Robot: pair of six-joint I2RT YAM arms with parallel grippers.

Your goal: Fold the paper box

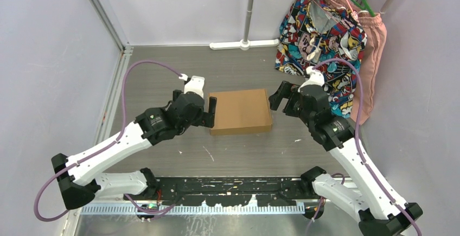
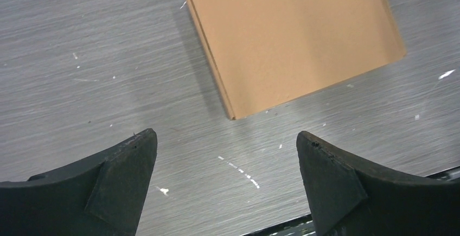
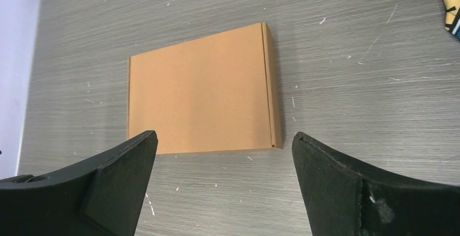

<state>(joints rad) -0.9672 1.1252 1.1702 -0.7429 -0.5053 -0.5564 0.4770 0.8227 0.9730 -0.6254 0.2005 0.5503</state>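
Note:
The paper box (image 1: pixel 240 111) is a plain brown cardboard box, closed into a flat shallow rectangle, lying on the grey table between the two arms. My left gripper (image 1: pixel 211 111) hovers just off its left side, fingers wide open and empty; in the left wrist view the paper box (image 2: pixel 295 38) lies ahead of the gripper (image 2: pixel 227 138), apart from it. My right gripper (image 1: pixel 279 96) stands just off the box's right side, open and empty. In the right wrist view the paper box (image 3: pixel 200 97) lies beyond the gripper (image 3: pixel 225 138), with the left fingertip overlapping its near left corner.
A colourful patterned shirt (image 1: pixel 320 30) and a pink garment (image 1: pixel 371 62) hang on a rack at the back right. A white pole base (image 1: pixel 244 44) rests at the back wall. Walls enclose the table left and right. A black rail (image 1: pixel 228 184) runs along the near edge.

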